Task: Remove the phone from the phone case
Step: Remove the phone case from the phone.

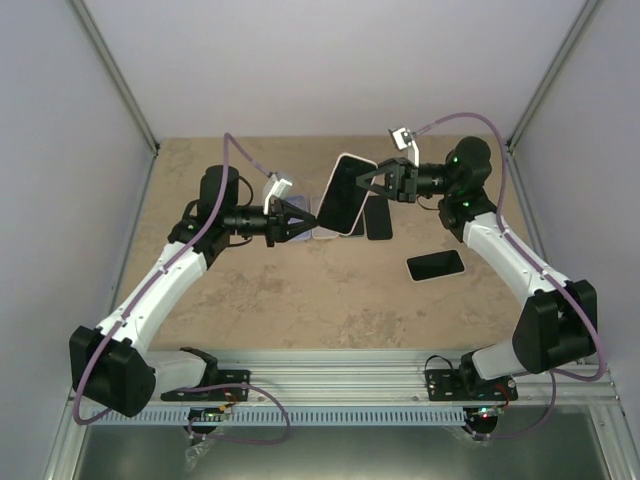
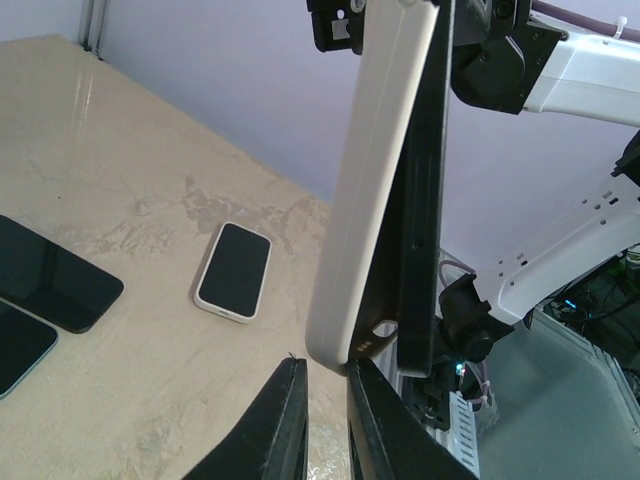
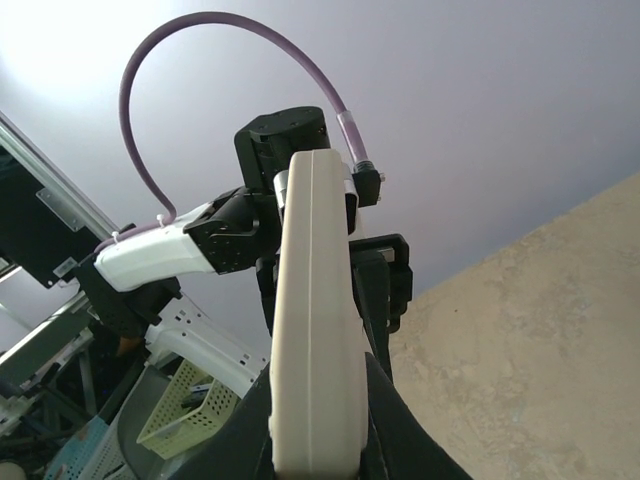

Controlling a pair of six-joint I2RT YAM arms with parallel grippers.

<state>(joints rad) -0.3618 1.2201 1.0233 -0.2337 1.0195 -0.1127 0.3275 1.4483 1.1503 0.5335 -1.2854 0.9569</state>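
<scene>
- left arm (image 1: 160,280) and right arm (image 1: 510,250) are bolted at the table (image 1: 300,310) near edge. Both reach inward and meet over the middle, toward the far edge.
- white-cased phone (image 1: 435,265) lies flat, screen up, toward the right edge, apart from both arms.
- left arm slants up from the near-left corner, with the wrist level and pointing right.
- left claw (image 1: 310,222) is almost fully closed, tips pinching the lower corner of the phone case (image 2: 365,200).
- phone (image 1: 343,192) sits in the case, lifted off the table and tilted, dark screen toward the top camera. It hangs between the two claws.
- left wrist view shows the case edge-on with a dark slab along one side. Can't tell whether the phone has parted from the case there.
- right arm has its elbow high at the near-right corner, wrist pointing left.
- right claw (image 1: 362,180) is clamped narrow on the far end of the case, one finger on each face.
- black phone (image 1: 378,218) lies flat on the table just beside the held one. More lie beneath it, partly hidden.
</scene>
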